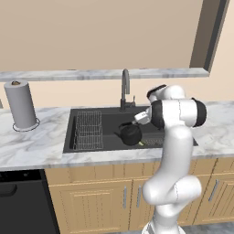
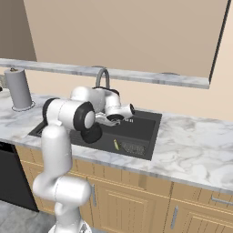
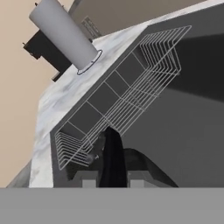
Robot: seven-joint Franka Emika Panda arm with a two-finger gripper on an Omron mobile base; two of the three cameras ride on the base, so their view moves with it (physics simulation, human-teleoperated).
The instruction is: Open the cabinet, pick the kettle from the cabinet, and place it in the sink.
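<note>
Your kettle (image 1: 130, 134) is hanging above the sink (image 1: 109, 119), just right of the wire rack (image 1: 88, 130) and in front of the faucet (image 1: 124, 89). Your gripper (image 3: 112, 177) is pinching narrowly on the kettle's arched handle, which is rising between the fingertips in the hand view. You are working the last step, the placing. Next, I judge, you are needing to lower the kettle into the sink, then spread the fingers and lift straight up, clear of the handle and faucet.
</note>
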